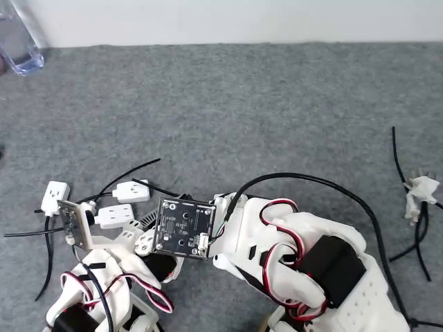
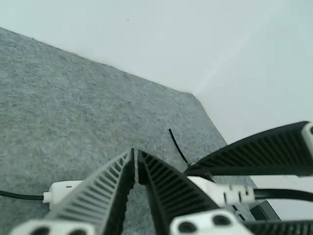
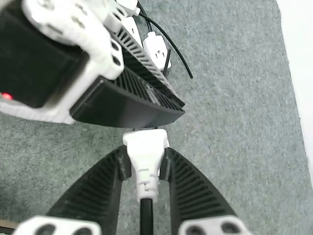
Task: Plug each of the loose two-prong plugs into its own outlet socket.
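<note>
Fingers of the right gripper (image 3: 145,164) clamp a white cord end (image 3: 145,149) by its sides. Just ahead we find the left gripper (image 2: 135,164) closed on nothing, tips touching. Beyond lie three outlet sockets (image 1: 115,216) on grey felt (image 1: 277,104), with a loose plug (image 1: 421,189) well apart.

Grey felt, white wall, one clear container

A grey felt mat (image 1: 228,104) covers the table in the high view and runs up to a white wall (image 1: 242,21) along the 12 o'clock edge. A clear plastic container (image 1: 17,41) – see-through with a bluish tint, cut off by the frame – stands on the felt at about 10 o'clock, against the wall. The left wrist view shows the same felt meeting the white wall in a corner. In the right wrist view the felt ends at a pale strip along one side.
</note>
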{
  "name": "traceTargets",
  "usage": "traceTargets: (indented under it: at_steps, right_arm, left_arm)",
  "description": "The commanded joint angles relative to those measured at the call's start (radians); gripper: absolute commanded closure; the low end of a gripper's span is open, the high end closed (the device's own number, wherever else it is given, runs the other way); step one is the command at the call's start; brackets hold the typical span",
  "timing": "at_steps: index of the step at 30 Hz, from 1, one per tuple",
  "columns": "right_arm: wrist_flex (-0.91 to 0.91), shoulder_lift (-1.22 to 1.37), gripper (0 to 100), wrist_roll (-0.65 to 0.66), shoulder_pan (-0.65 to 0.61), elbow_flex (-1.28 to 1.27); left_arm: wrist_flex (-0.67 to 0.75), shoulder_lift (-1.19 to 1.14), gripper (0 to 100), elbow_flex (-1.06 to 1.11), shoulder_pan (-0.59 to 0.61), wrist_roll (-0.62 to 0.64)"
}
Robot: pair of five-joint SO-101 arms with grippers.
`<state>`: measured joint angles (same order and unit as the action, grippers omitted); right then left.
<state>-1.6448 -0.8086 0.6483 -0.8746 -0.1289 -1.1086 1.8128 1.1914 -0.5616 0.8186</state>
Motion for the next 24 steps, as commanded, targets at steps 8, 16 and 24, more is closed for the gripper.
traceTargets:
  at_steps: [8,16,24]
  right_arm:
    - [0.012,-0.008,98.9,-0.012,0.022,0.083]
    - [0.008,-0.01,98.9,-0.003,0.022,0.051]
    - [0.038,-0.012,99.1,0.012,0.045,-0.029]
  left_arm:
    - [-0.006,0.015,99,0.031,-0.006,0.005]
    - [-0.005,0.015,99,0.025,0.0,0.0]
    - [-0.005,0.015,99,0.015,0.003,-0.002]
